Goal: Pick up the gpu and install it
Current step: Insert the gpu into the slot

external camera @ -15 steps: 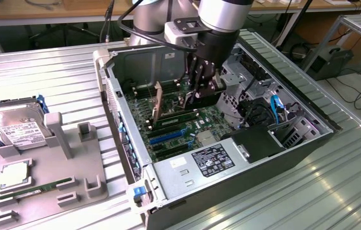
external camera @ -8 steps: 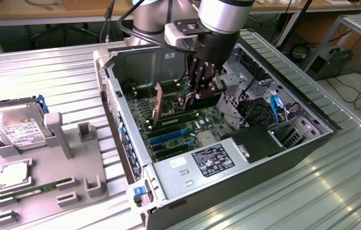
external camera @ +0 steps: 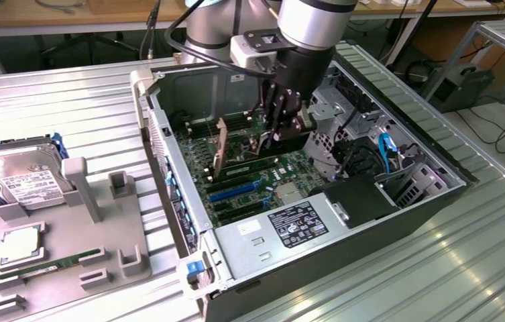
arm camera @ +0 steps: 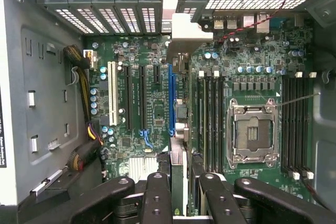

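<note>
Inside open case (external camera: pixel 431 194), thin gpu (arm camera: pixel 178 129) (edge-on, upright)

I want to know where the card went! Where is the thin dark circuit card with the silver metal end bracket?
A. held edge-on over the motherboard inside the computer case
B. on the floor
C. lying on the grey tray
A: the gripper holds the thin dark circuit card edge-on above the green motherboard inside the open computer case.

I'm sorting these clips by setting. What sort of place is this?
Probably a robotics lab or workshop bench: an open computer case lies on a ribbed metal table, a parts fixture holds a hard drive, and workbenches stand behind.
</note>
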Available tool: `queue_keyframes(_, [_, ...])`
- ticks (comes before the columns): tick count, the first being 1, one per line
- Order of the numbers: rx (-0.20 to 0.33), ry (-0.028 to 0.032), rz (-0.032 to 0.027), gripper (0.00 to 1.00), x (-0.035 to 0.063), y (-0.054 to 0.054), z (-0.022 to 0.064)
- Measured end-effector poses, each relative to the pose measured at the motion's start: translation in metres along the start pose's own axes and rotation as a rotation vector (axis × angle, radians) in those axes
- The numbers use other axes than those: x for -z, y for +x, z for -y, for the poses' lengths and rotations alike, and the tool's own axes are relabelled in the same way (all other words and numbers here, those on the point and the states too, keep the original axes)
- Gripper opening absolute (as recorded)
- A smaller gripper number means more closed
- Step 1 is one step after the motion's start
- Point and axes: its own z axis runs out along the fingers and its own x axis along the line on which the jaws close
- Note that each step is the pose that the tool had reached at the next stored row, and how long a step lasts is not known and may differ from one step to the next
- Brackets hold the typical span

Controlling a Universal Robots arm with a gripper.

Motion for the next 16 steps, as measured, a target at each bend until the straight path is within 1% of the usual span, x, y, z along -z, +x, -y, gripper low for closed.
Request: queue_keyframes(16, [0.000,0.0000,0.0000,0.26,-0.0031,0.0009,-0.0004])
